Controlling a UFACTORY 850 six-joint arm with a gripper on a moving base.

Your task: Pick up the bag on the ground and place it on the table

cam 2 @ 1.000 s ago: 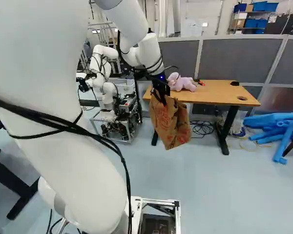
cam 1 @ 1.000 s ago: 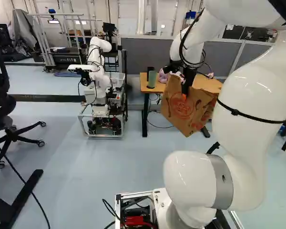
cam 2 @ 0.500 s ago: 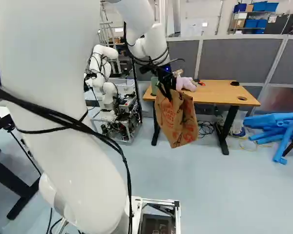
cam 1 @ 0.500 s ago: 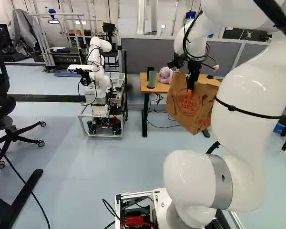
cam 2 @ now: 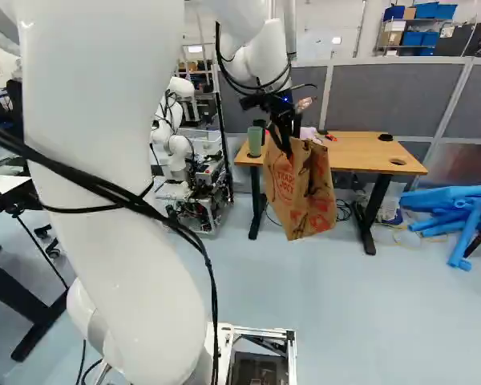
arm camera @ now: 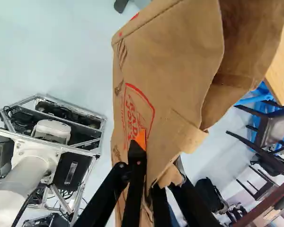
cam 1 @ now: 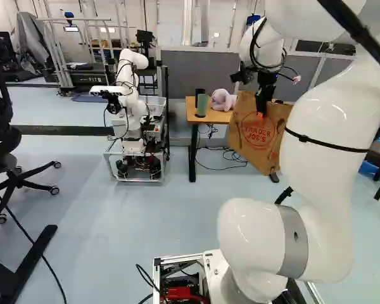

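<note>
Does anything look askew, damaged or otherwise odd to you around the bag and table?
The paper bag hangs tilted and creased from the end effector, apparently because it is gripped by one side near its rim. Loose cable lies untidily looped beneath the wooden table.

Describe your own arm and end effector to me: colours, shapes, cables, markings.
My arm is glossy white, with thick, rounded segments and a grey band around a low joint. Black cables run along it, and a thin black tie circles one segment. The end effector is black, with slim fingers; an orange pad shows on one.
</note>
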